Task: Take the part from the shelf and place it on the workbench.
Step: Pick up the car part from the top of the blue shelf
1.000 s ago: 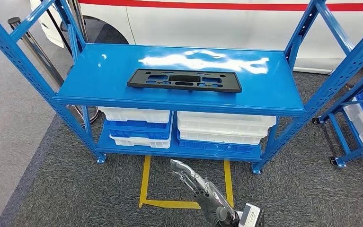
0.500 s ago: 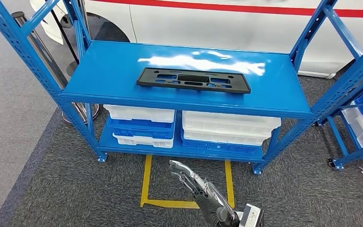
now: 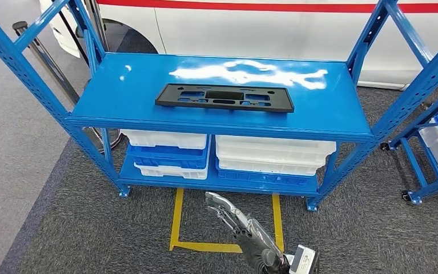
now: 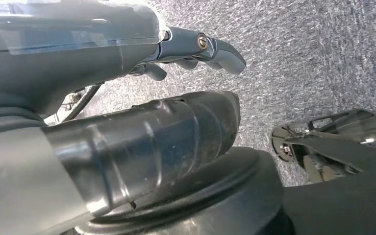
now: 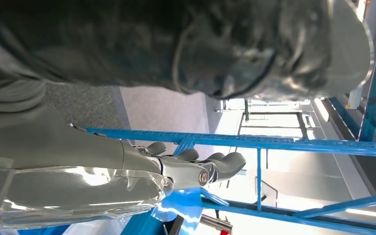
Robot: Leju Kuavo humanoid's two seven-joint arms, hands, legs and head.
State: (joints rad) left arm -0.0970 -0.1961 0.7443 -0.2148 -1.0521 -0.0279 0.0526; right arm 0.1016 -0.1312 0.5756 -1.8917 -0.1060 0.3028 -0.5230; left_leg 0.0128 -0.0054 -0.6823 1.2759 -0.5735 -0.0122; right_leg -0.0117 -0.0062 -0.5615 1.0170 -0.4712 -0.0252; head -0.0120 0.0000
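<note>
The black flat part (image 3: 224, 97), a long plate with cut-outs, lies on the top board of the blue shelf (image 3: 119, 85), a little right of its middle. My right hand (image 3: 230, 214) reaches up from the bottom of the head view, low in front of the shelf and well short of the part. Its fingers are stretched out and hold nothing. In the right wrist view this hand (image 5: 176, 169) points at the blue shelf beams. My left hand (image 4: 102, 54) hangs over grey carpet, fingers (image 4: 210, 46) apart and empty.
White and blue bins (image 3: 165, 138) (image 3: 273, 151) are stacked on the lower shelf board. A yellow tape outline (image 3: 175, 222) marks the carpet before the shelf. A second blue rack (image 3: 433, 131) stands at the right, a chrome post (image 3: 39, 51) at the left, a white car (image 3: 262, 23) behind.
The whole picture swayed right and then back, so the camera moved. My right hand has stayed in nearly the same place, and the part has not moved on the shelf.
</note>
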